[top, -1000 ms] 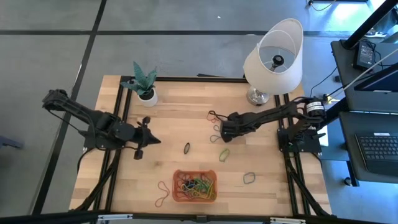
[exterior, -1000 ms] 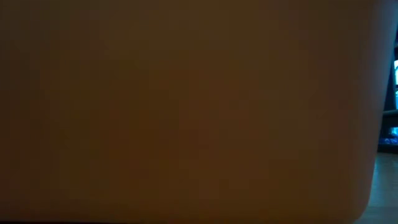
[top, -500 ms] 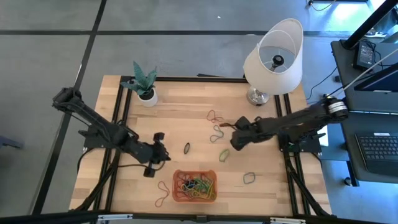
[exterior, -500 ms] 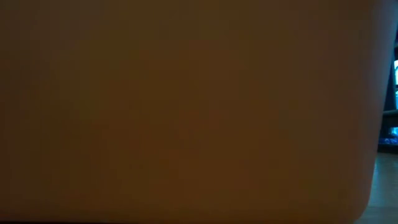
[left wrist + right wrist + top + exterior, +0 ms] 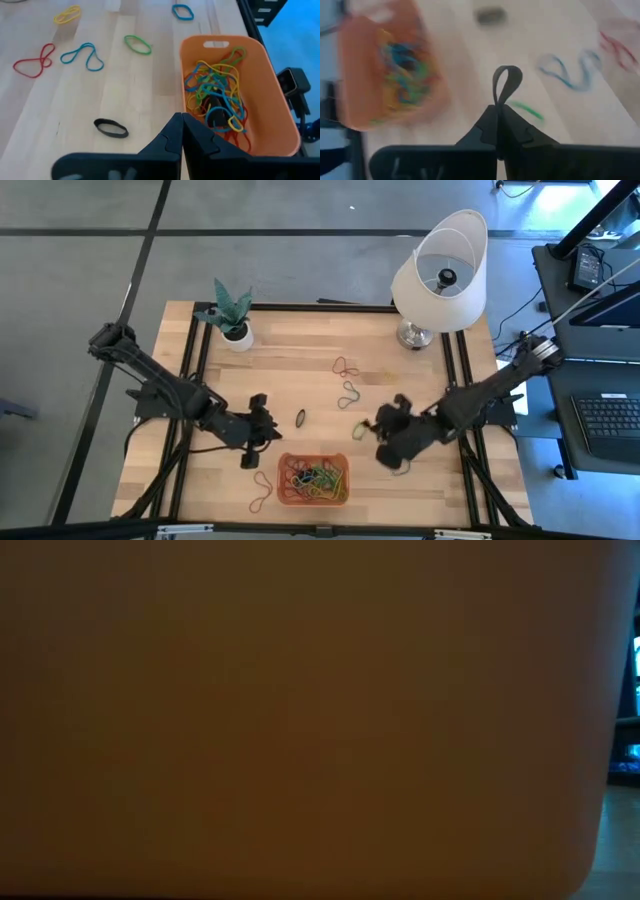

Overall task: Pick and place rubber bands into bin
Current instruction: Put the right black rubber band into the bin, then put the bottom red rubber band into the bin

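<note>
The orange bin (image 5: 315, 480) stands near the table's near edge, holding a tangle of coloured rubber bands (image 5: 215, 95). Loose bands lie flat on the wood: a black one (image 5: 300, 418), a green one (image 5: 360, 428), two twisted ones (image 5: 347, 380) farther back. My left gripper (image 5: 272, 434) hangs shut and empty above the table by the bin's far left corner, also seen in its wrist view (image 5: 181, 120). My right gripper (image 5: 372, 436) hovers right of the bin, shut on a dark band (image 5: 507, 82). My right gripper pinches one end of a dark rubber band (image 5: 499, 104) between its two fingertips. The rest of the loop stands out beyond the tips, lifted clear of the table. The fingers slant downward from the table's right side.
A white lamp (image 5: 440, 275) stands at the far right and a small potted plant (image 5: 232, 315) at the far left. More bands lie near the bin: one (image 5: 400, 467) to its right, one (image 5: 262, 490) to its left. The bin's wall (image 5: 300, 720) fills the low view.
My right gripper has swung from the far middle of the table toward the near edge and the bin, rising and rolling, with the dark band now in its tips. My left gripper has moved toward the right and near edge, up to the bin's far left corner.
</note>
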